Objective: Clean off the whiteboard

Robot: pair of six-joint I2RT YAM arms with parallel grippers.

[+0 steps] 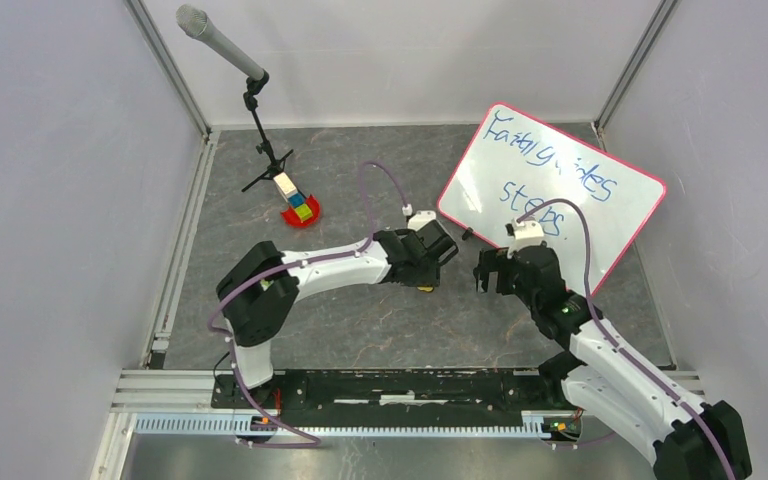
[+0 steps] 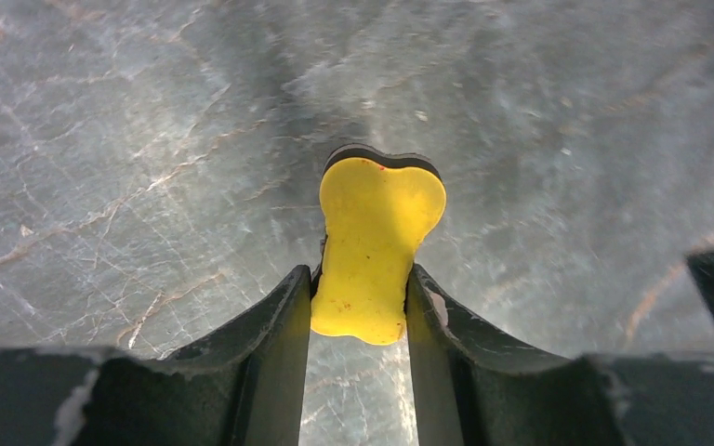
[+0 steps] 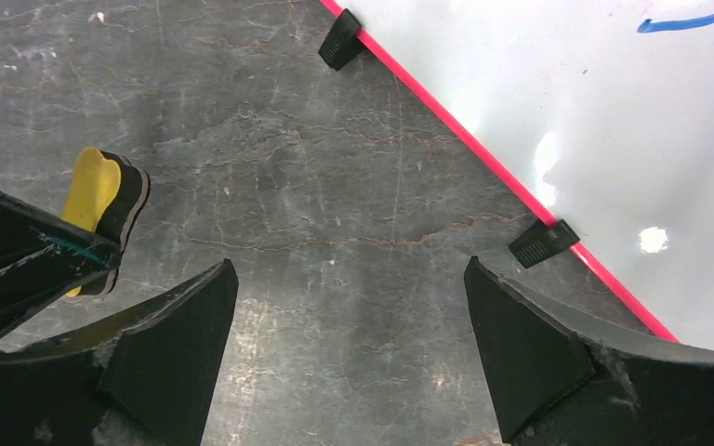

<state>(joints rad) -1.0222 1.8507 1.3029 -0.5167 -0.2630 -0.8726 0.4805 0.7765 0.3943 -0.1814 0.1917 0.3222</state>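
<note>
- Presently the whiteboard (image 1: 550,195) lies on the desk (image 1: 360,320), its blue writing (image 1: 550,165) unerased and its near-left edge facing both arms.
- Left pincer (image 2: 361,283): I have it clamped narrow on the yellow eraser (image 2: 376,232), just off that edge.
- Right pincer (image 3: 349,307): wide apart, empty, beside the same edge.
- Judgement: the board looks light, stiff and slick, so wiping may slide it. I would brace it at the pink frame (image 3: 465,135).

We count one whiteboard (image 1: 480,185), one yellow eraser (image 2: 376,246), one microphone (image 1: 218,43), and two arms: left arm (image 1: 335,262), right arm (image 1: 610,355).
</note>
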